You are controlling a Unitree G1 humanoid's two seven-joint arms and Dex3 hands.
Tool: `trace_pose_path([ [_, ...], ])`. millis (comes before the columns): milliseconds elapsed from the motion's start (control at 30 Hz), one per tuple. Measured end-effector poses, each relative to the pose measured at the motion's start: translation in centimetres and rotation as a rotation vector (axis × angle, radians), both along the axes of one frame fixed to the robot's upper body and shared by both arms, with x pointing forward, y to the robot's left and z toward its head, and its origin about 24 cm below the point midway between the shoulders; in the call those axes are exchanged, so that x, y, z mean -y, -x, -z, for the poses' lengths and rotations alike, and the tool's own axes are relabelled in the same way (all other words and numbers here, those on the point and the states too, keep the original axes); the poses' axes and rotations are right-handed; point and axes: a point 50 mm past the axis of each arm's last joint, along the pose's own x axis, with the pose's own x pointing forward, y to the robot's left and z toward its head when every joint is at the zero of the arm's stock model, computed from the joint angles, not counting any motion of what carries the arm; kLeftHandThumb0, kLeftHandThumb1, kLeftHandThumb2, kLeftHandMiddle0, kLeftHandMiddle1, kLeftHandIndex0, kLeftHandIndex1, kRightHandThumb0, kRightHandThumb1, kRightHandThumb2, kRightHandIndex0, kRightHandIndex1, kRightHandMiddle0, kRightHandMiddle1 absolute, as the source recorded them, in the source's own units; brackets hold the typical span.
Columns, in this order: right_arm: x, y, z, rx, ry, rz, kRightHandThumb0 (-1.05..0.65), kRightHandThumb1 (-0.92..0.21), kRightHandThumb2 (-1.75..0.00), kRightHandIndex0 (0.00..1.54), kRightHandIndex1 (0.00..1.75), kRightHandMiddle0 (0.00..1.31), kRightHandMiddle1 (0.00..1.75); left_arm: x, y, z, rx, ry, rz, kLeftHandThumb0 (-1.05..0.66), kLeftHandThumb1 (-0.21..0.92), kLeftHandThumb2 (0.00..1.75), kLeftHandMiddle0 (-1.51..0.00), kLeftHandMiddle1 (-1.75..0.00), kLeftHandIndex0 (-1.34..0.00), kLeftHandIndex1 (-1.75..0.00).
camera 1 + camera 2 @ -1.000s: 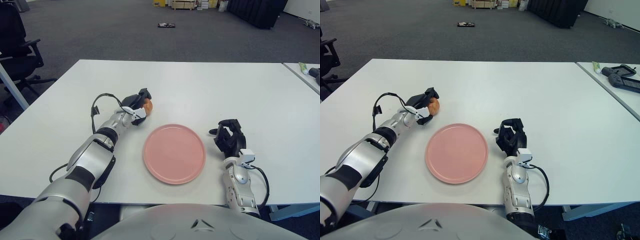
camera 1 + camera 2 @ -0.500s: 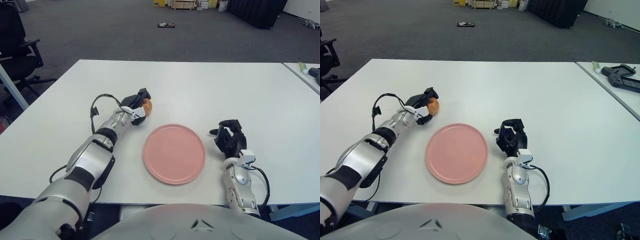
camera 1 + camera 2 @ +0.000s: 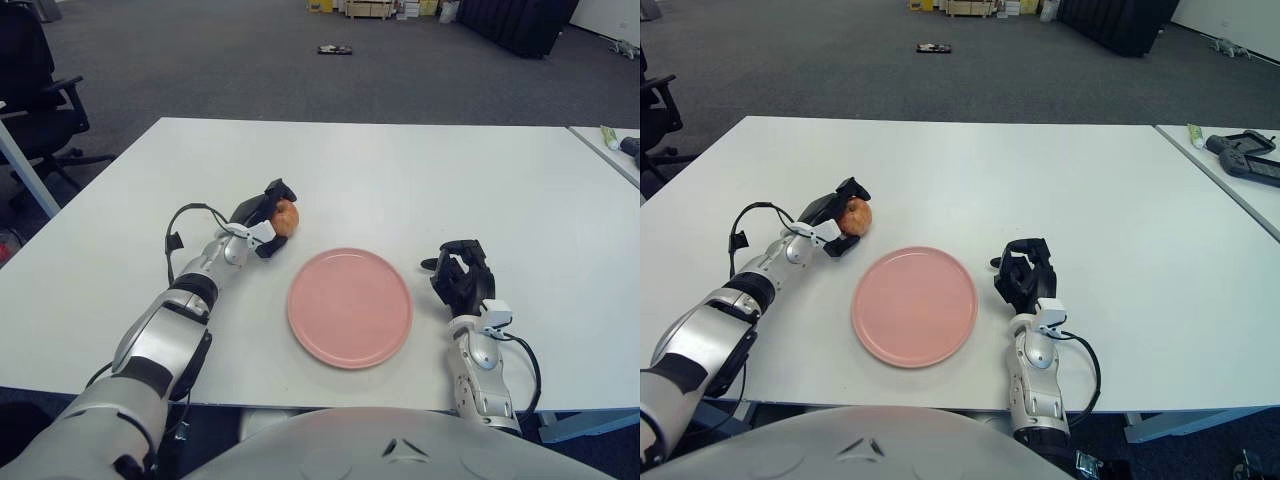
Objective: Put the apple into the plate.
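An orange-red apple (image 3: 285, 217) lies on the white table, up and to the left of the pink plate (image 3: 350, 307). My left hand (image 3: 264, 214) is at the apple, its dark fingers curled around the apple's left side. The plate holds nothing. My right hand (image 3: 460, 279) is parked just above the table just right of the plate, fingers curled, holding nothing.
The white table (image 3: 400, 180) stretches far behind the plate. A second table at the far right carries a dark device (image 3: 1243, 157) and a small tube (image 3: 1194, 134). An office chair (image 3: 35, 100) stands off the table's left side.
My left hand and the apple have shifted a little to the left and down. The forearm has swung leftward. The right hand has not moved.
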Motion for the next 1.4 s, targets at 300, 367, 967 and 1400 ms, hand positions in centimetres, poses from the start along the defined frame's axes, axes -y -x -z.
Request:
trace_pose_path([
  [300,0.0,0.0,0.0,0.003,-0.002,-0.009,-0.37,-0.72,-0.80,0.56,1.41,0.31,1.75,-0.6,0.2,-3.0,0.167,0.107,0.019,0.00,0.09,1.59,-0.77,-1.75,-0.57,-1.75],
  [367,0.0,0.0,0.1,0.005,-0.002,-0.016,-0.37,-0.72,-0.80,0.57,1.41,0.31,1.75,-0.6,0.2,-3.9,0.206,0.143,0.026,0.00,0.11,1.57,-0.75,-1.74,-0.55,-1.75],
  [967,-0.2,-0.1,0.2,0.011,-0.004,-0.040,-0.37,-0.72,-0.80,0.57,1.41,0.31,1.75,2.0,4.4,-8.0,0.355,0.309,0.206,0.00,-0.04,1.68,-0.92,-1.61,-0.65,-1.75],
  [1400,-0.3,-0.2,0.1,-0.001,-0.006,-0.038,-0.38,-0.72,-0.81,0.57,1.41,0.31,1.75,5.1,7.5,-8.0,0.339,0.290,0.487,0.00,0.00,1.65,-0.90,-1.63,-0.62,-1.75],
])
